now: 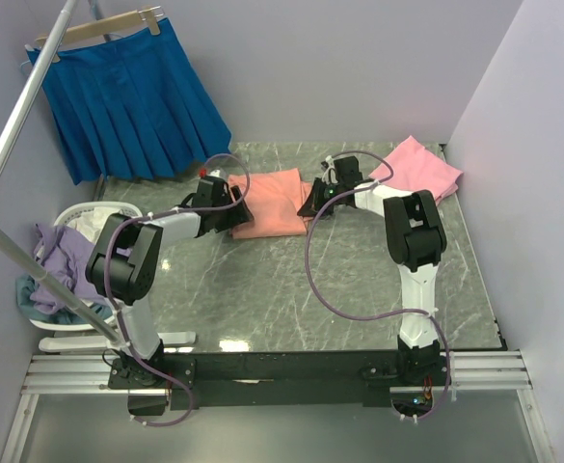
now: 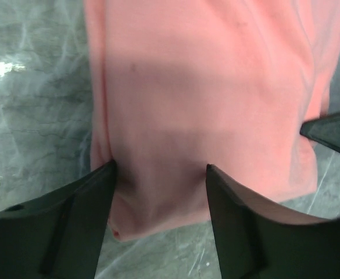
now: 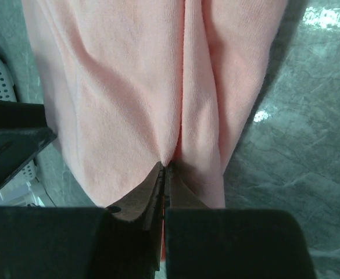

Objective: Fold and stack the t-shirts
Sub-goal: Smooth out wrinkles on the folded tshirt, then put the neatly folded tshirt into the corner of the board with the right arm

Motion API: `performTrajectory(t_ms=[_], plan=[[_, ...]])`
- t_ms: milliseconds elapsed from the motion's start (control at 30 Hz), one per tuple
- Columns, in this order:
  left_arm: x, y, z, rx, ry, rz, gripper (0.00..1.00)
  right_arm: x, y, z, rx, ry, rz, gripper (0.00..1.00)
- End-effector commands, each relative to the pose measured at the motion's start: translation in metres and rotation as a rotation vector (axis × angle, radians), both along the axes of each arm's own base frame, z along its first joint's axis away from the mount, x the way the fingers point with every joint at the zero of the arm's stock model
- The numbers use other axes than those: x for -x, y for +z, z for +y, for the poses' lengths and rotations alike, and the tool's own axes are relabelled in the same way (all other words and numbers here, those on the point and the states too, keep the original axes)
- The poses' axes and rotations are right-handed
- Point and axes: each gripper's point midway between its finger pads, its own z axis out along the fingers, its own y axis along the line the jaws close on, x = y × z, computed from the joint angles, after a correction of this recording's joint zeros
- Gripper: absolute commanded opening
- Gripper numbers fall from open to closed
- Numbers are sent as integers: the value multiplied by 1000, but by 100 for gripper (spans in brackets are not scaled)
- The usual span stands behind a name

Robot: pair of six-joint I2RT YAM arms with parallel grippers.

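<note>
Salmon-orange cotton t-shirt (image 1: 274,214) lies centre-back on grey marble table (image 1: 291,289), mid-fold. Left pincer (image 2: 161,171) wide, straddling its edge; right pincer (image 3: 165,167) clamped on cloth ridge. Lighter pink cotton t-shirt (image 1: 421,166) lies far right. Next likely: left closes, then right opens.

We see the middle t-shirt (image 1: 277,207) lying on the bench (image 1: 291,289), toward the back. Left jaws sit at its left edge, spread with cloth between them. Right jaws sit at its right edge, pinched on a fold. The other t-shirt (image 1: 426,169) lies in the far right corner. A skirt (image 1: 132,106) hangs behind the bench on the left. A basket (image 1: 62,333) stands left of the bench, with clothes (image 1: 55,265) in it.
</note>
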Motion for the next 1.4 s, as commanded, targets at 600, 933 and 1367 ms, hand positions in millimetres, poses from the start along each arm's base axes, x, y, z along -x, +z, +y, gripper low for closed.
performTrajectory(t_ms=[600, 933, 1367], plan=[[5, -6, 30, -118, 72, -14, 1, -18, 27, -60, 101, -94, -97, 0], [-1, 20, 32, -118, 75, -84, 68, -23, 44, -67, 121, -122, -146, 59], [-49, 26, 61, -85, 167, -124, 94, -38, 29, -35, 17, -38, -82, 72]])
